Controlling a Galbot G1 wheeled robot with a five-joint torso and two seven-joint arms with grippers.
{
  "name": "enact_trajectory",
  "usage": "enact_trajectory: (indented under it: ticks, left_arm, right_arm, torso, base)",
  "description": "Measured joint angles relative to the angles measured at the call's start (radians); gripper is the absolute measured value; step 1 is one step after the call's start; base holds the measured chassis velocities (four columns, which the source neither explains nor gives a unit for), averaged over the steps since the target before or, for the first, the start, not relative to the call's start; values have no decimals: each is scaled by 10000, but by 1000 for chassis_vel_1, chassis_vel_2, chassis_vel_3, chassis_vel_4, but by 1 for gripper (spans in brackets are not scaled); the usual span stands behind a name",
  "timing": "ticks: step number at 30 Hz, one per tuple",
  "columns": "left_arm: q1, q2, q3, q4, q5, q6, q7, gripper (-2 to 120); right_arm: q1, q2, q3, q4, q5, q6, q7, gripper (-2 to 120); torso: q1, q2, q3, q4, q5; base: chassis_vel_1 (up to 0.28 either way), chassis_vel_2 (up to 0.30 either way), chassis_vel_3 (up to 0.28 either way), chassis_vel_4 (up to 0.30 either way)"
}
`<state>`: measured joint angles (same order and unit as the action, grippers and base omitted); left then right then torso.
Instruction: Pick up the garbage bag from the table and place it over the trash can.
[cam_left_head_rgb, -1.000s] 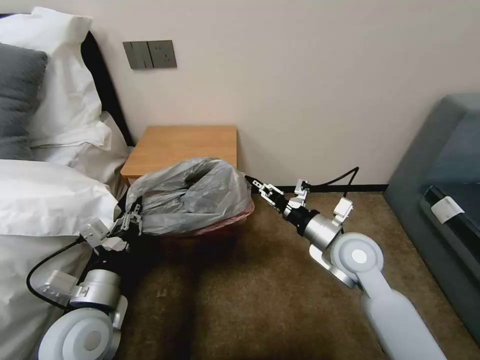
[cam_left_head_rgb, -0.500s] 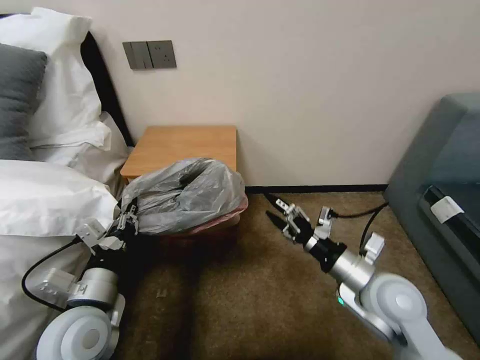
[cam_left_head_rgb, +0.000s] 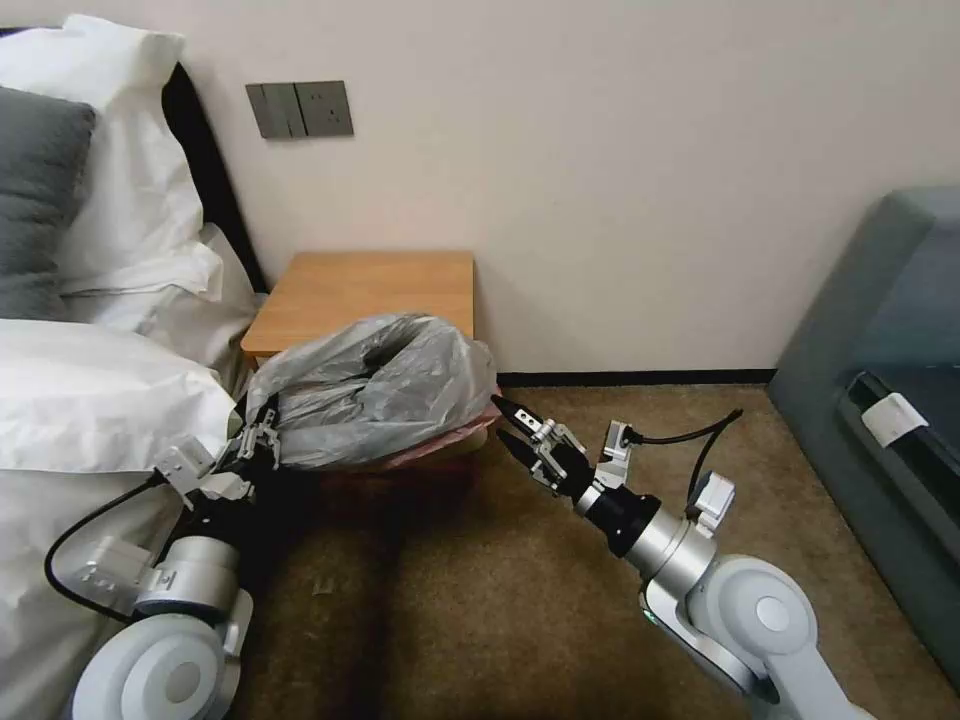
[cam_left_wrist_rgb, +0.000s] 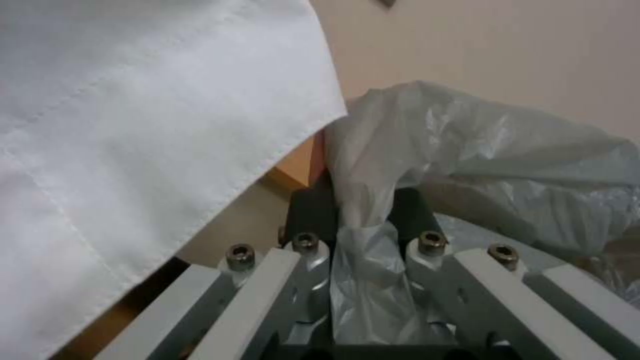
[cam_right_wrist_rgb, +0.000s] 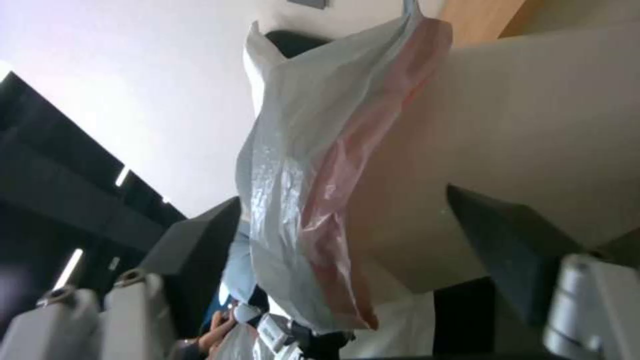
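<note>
The grey garbage bag (cam_left_head_rgb: 370, 390) lies crumpled over the trash can (cam_left_head_rgb: 468, 442), whose beige edge peeks out under the bag's pinkish hem, in front of the wooden table (cam_left_head_rgb: 370, 285). My left gripper (cam_left_head_rgb: 260, 432) is at the bag's left side, shut on a bunched fold of it (cam_left_wrist_rgb: 363, 220). My right gripper (cam_left_head_rgb: 510, 425) stands open at the bag's lower right. In the right wrist view the bag's pink edge (cam_right_wrist_rgb: 320, 200) hangs between its spread fingers (cam_right_wrist_rgb: 200, 240), against the can's beige wall (cam_right_wrist_rgb: 533, 110).
The white bed and pillows (cam_left_head_rgb: 100, 400) press close on the left, and a white sheet (cam_left_wrist_rgb: 133, 125) overhangs the left gripper. A grey sofa (cam_left_head_rgb: 880, 350) stands at the right. Brown carpet (cam_left_head_rgb: 480, 600) lies open between them.
The right gripper dropped back from the bag's upper right side, then came forward again, open, to the bag's lower pink edge. The left gripper has kept its hold and hardly moved.
</note>
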<state>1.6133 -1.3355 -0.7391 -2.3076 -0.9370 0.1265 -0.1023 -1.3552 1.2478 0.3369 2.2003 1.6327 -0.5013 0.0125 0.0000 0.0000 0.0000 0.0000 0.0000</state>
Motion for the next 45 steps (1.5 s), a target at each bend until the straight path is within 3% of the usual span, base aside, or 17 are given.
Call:
enact_trajectory:
  ticks: [21, 31, 36, 38, 39, 42, 45]
  left_arm:
    - [3, -17, -14, -30, -10, 23, -27, 9]
    - [5, -15, 18, -42, -5, 22, -23, 9]
    - [17, 8, -4, -87, 10, 12, 42, 9]
    - [70, -23, 9, -129, 94, 4, 141, 9]
    - [70, -23, 9, -129, 94, 4, 141, 9]
    - [94, -64, 93, -166, 168, -13, 186, 9]
    - [95, -72, 116, -223, 160, -10, 184, 9]
  right_arm:
    - [-106, 8, 35, 30, -317, -46, -250, 0]
    - [-42, 69, 30, 36, -371, -27, -173, 0]
    - [151, 128, -64, -59, -355, -14, 955, 0]
    - [492, 267, -142, -167, -125, -155, 2342, 0]
    - [492, 267, -142, -167, -125, -155, 2342, 0]
    - [985, 449, -312, -453, -53, -200, 3891, 0]
    - [1134, 487, -378, -620, -97, -188, 4218, 0]
  torso:
    - [0, 0, 0, 0, 0]
    - [0, 0, 0, -1, 0]
    - [0, 0, 0, -1, 1]
    - [0, 0, 0, -1, 1]
    - [0, 0, 0, -1, 1]
    - [0, 0, 1, 0, 1]
    - [0, 0, 1, 1, 0]
  base:
    - [0, 0, 0, 0]
    - [0, 0, 0, 0]
    - [0, 0, 0, 0]
    - [0, 0, 0, 0]
    - [0, 0, 0, 0]
    - [0, 0, 0, 0]
    - [0, 0, 0, 0]
